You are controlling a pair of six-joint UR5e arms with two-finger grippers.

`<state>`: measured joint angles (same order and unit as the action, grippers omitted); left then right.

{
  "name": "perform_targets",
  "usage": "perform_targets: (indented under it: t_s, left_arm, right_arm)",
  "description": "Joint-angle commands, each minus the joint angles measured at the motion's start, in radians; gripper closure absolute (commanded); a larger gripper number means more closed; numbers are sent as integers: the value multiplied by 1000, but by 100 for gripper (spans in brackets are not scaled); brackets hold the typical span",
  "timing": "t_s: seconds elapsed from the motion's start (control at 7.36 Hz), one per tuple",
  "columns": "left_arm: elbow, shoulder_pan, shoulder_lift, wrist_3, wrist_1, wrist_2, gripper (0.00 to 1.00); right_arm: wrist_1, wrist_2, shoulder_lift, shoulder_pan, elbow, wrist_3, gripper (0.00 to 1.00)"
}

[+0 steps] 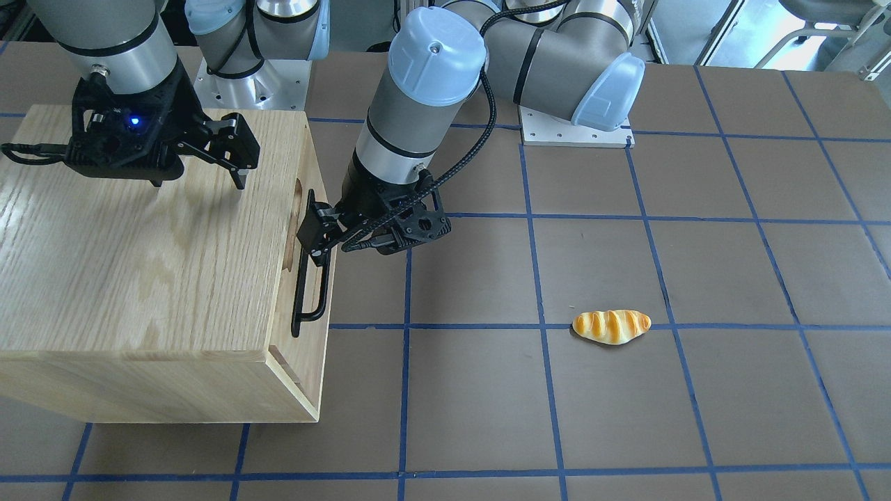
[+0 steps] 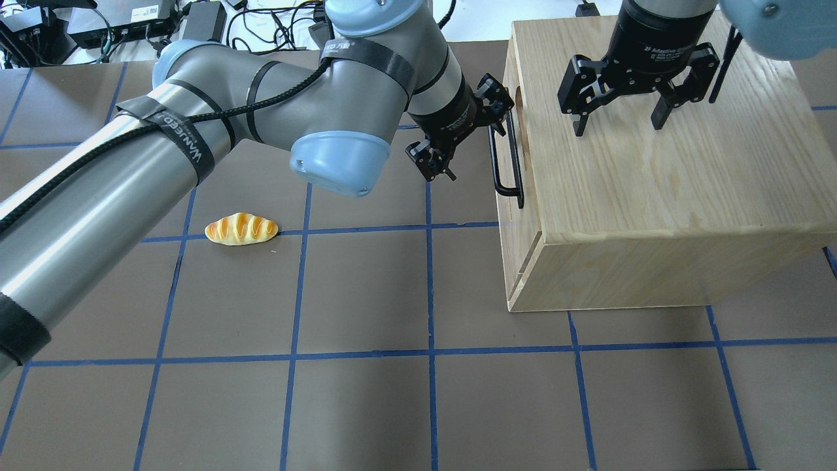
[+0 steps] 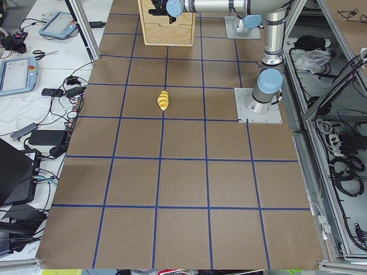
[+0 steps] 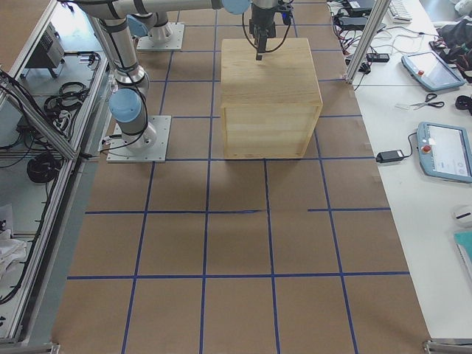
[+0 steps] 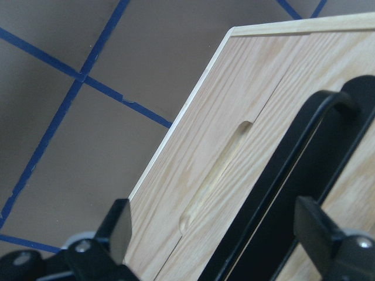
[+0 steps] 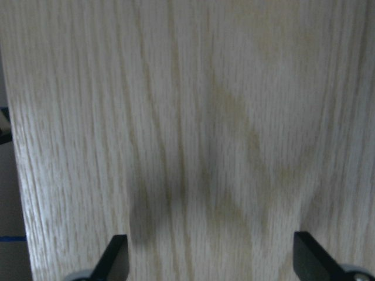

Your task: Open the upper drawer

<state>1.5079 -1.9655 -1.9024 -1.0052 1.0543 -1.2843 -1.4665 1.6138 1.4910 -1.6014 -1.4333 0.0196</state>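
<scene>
Poised at the upper drawer (image 1: 287, 306), frame left, with left gripper (image 5: 215, 234) splayed astride its black handle (image 5: 275, 193).
Close squarely on it, then pull straight out and level; farther back, brace the cabinet top (image 1: 139, 278) with right gripper (image 1: 198, 182), likewise splayed.

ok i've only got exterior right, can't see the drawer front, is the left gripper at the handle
Observer: Yes, the left gripper is open, lined up on the black bar handle, not shut on it.
Operator: drawer out at all
Observer: No, the upper drawer front looks flush with the cabinet.
Operator: anything in front of it
Observer: A bread roll lies on the table, well clear of the drawer front.
</scene>
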Motion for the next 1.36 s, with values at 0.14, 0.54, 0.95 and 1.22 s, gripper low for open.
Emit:
perform_targets:
  t_s: [0.14,0.54,0.95,1.22]
  left_arm:
    - [3,-1,-10,10,-2,3,0]
    - [3,-1,-15,64,-2,2,0]
    - [8,0,-15,236,3,-4,0]
    - [6,14,8,310,4,-4,0]
  right_arm:
    - [0,0,0,0,1,0,0]
    - [0,0,0,0,1,0,0]
    - [0,0,0,0,1,0,0]
    - [0,0,0,0,1,0,0]
